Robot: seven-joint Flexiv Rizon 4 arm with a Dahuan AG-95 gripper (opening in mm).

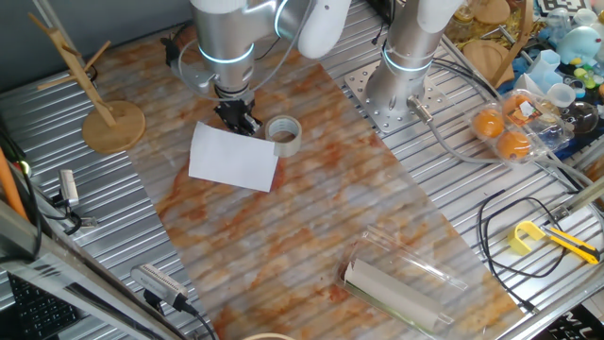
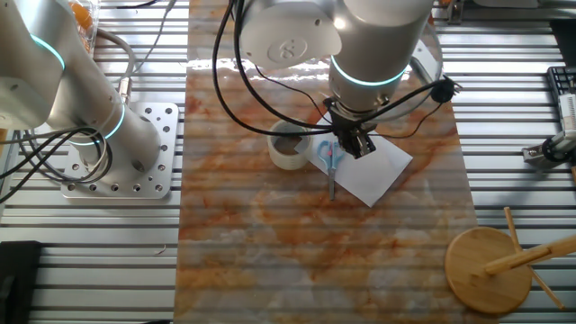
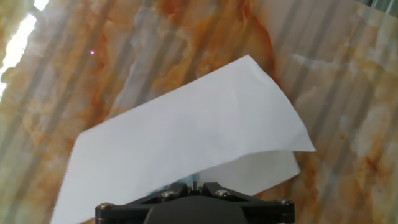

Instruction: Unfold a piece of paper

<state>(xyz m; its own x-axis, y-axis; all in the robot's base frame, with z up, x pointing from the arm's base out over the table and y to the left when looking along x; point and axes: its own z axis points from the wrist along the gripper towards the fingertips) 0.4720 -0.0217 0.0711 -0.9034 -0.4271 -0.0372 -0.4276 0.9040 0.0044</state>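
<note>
The piece of paper [image 1: 233, 158] is a white folded sheet lying on the marbled mat [image 1: 311, 217]. My gripper [image 1: 237, 119] stands at its far edge, next to the grey tape roll [image 1: 284, 135]. In the hand view the fingers [image 3: 168, 194] are closed together above the paper's near edge. The top layer [image 3: 186, 130] is raised a little and the lower layer [image 3: 264, 167] shows under its right corner. In the other fixed view the gripper [image 2: 353, 144] is over the paper's [image 2: 378, 169] upper middle, with the tape roll [image 2: 288, 149] just left of it.
A wooden stand [image 1: 113, 125] is at the mat's left. A beige rolled sheet in clear plastic [image 1: 401, 283] lies near the front. A second arm's base [image 1: 406, 80] and a pack of oranges [image 1: 505, 127] are at the right. A blue-handled thing [image 2: 329, 157] lies by the tape.
</note>
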